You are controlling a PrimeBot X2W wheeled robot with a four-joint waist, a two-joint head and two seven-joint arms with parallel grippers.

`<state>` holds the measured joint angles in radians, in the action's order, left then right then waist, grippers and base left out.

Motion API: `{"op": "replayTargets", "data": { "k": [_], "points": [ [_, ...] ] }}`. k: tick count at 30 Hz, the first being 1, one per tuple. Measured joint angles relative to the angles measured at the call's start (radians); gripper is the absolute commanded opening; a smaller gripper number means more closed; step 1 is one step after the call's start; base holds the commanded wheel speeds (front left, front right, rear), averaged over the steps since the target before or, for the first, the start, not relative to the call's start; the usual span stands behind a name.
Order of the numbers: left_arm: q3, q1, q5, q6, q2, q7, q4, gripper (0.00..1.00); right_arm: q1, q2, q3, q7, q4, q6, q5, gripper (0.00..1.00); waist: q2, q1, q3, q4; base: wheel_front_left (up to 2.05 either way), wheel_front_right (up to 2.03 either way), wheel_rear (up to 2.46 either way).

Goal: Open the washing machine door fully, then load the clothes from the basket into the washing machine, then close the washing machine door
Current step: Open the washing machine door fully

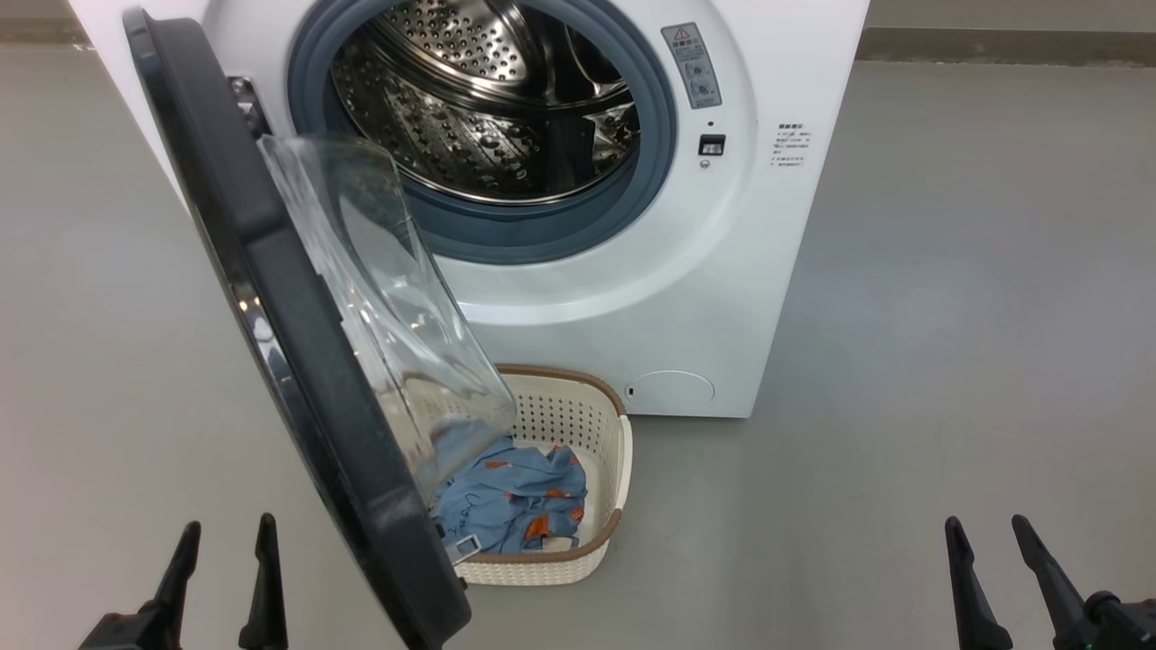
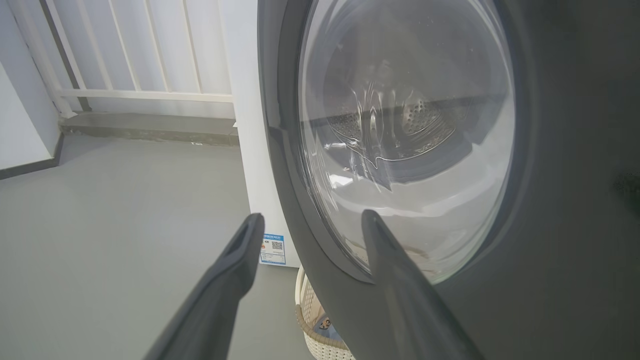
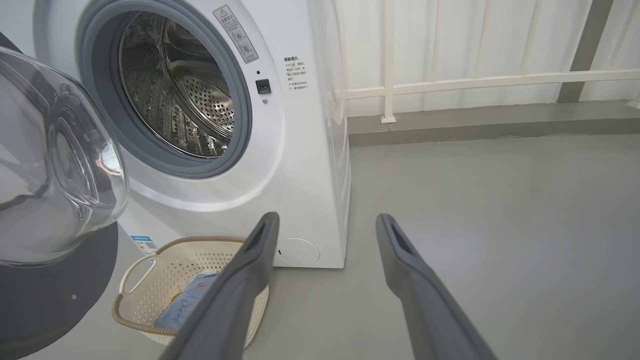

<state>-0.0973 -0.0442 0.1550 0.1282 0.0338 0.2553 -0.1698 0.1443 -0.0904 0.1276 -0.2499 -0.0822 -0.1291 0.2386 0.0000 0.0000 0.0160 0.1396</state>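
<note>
The white washing machine (image 1: 722,271) stands ahead with its steel drum (image 1: 488,99) exposed. Its black-rimmed door (image 1: 298,361) swings out toward me, glass bowl (image 1: 397,307) bulging to the right over the basket. The cream basket (image 1: 605,451) sits on the floor in front of the machine and holds the light blue printed clothes (image 1: 515,496). My left gripper (image 1: 226,542) is open at the lower left, just left of the door's rim (image 2: 300,200). My right gripper (image 1: 989,542) is open at the lower right, well away from the basket (image 3: 165,270) and clothes (image 3: 185,305).
Grey floor (image 1: 948,316) spreads wide to the right of the machine and to the left of the door. A white railing (image 3: 475,80) on a low kerb runs behind the machine. A blue label (image 2: 272,248) sits low on the machine's front.
</note>
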Motion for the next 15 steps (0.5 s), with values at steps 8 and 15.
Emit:
{"op": "replayTargets", "data": {
  "k": [8, 15],
  "points": [
    [-0.005, 0.000, 0.000, 0.000, 0.000, 0.000, 0.000, 1.00, 0.001, 0.010, 0.013, 0.000, -0.013, 0.000, -0.018, 1.00, 0.0000, 0.0000, 0.003, 0.002, 0.00, 0.00, 0.00],
    [-0.006, 0.000, 0.019, 0.000, 0.000, 0.000, -0.011, 0.00, 0.001, 0.008, 0.016, 0.000, -0.016, 0.000, -0.017, 1.00, 0.0000, 0.0000, 0.007, 0.004, 0.00, 0.00, 0.00]
  ]
}}
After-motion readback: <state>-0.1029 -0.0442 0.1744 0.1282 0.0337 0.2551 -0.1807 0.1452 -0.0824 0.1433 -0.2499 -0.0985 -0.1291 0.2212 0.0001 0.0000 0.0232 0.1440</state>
